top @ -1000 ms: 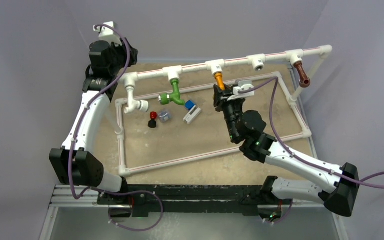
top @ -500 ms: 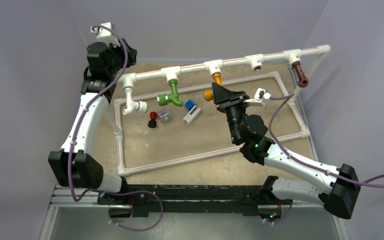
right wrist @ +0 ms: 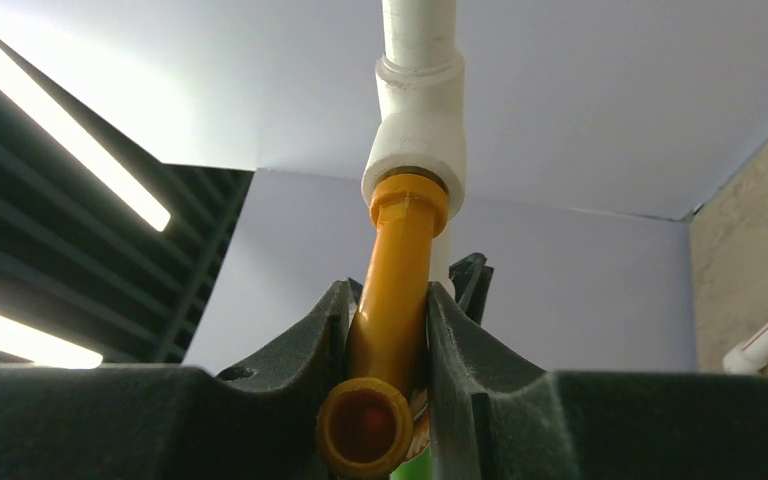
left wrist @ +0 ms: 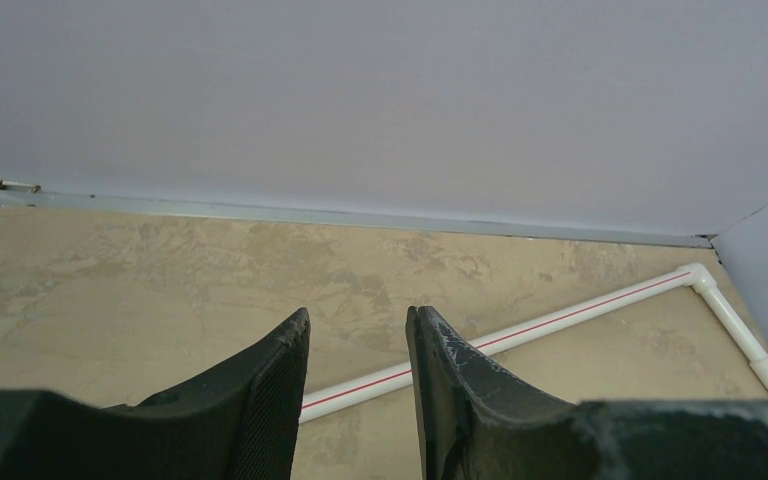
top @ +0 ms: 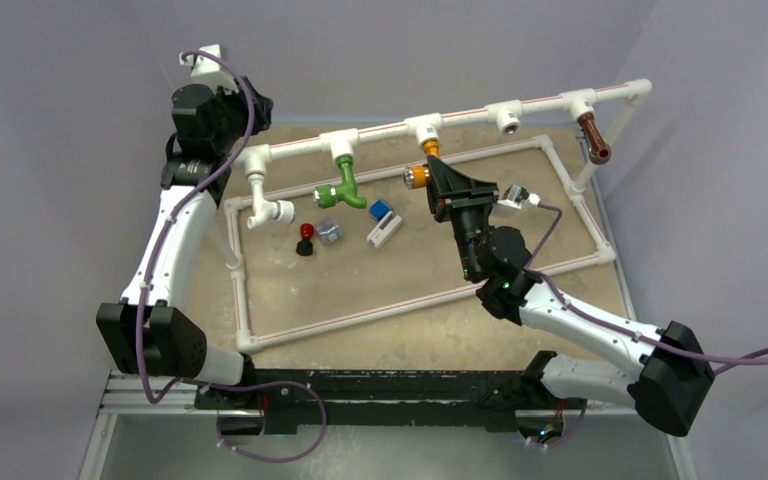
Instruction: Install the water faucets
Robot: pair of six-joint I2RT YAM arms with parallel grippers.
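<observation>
The orange faucet [top: 424, 170] hangs from a white tee socket [top: 426, 128] on the raised pipe rail, its silver cap [top: 411, 177] pointing left. My right gripper [top: 438, 185] is shut on it. In the right wrist view the jaws clamp the orange stem [right wrist: 400, 270] below the tee [right wrist: 415, 130]; my right gripper [right wrist: 390, 292] points up at it. The green faucet [top: 345, 185] hangs from its tee. The brown faucet [top: 593, 138] hangs at the rail's right end. My left gripper [top: 256, 106] is open and empty at the rail's left end [left wrist: 357, 315].
The white pipe frame [top: 380, 315] lies on the tan table. An open tee socket [top: 507, 120] sits between the orange and brown faucets. A red-and-black knob [top: 305, 238], a small grey piece [top: 329, 232] and a blue-and-white piece [top: 384, 222] lie inside the frame.
My right gripper has rotated on the orange faucet, swinging its capped end out to the left. The pipe rail's right end has shifted back. The left arm has hardly moved.
</observation>
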